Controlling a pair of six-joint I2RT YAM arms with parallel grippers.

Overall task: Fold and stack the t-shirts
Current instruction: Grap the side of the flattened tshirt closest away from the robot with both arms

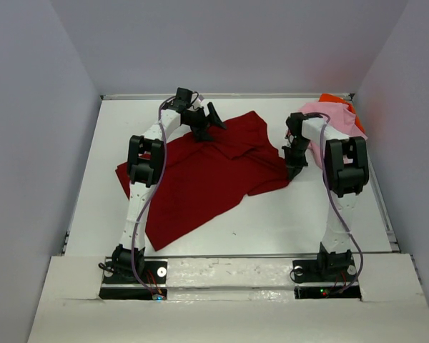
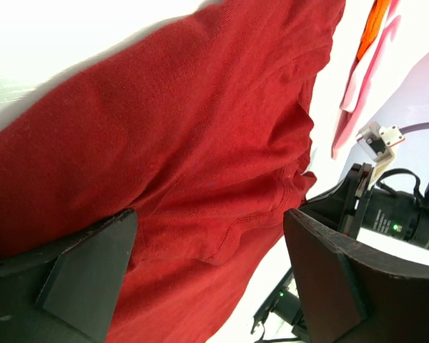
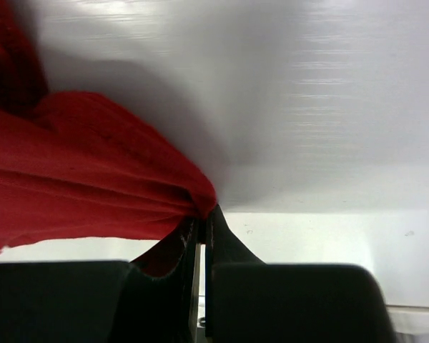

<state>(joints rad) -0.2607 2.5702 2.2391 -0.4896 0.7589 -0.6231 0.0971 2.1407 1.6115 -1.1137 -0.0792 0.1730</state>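
The dark red t-shirt [image 1: 200, 179] lies spread and rumpled across the middle of the table. My left gripper [image 1: 209, 120] hangs open over the shirt's far edge; in the left wrist view its fingers [image 2: 86, 275] stand wide apart with the red cloth [image 2: 200, 143] beneath them and nothing between them. My right gripper [image 1: 294, 171] is shut on the shirt's right edge, and the right wrist view shows a bunched fold of red cloth [image 3: 79, 179] pinched at the fingertips [image 3: 202, 214]. The light pink t-shirt [image 1: 313, 109] and the bright orange t-shirt [image 1: 334, 98] lie heaped at the back right, partly hidden by the right arm.
Grey walls enclose the white table [image 1: 272, 221] on three sides. The right arm [image 2: 400, 214] shows at the right of the left wrist view, with the pink shirt [image 2: 350, 93] and orange shirt [image 2: 377, 21] beyond it. Both arm bases sit at the near edge.
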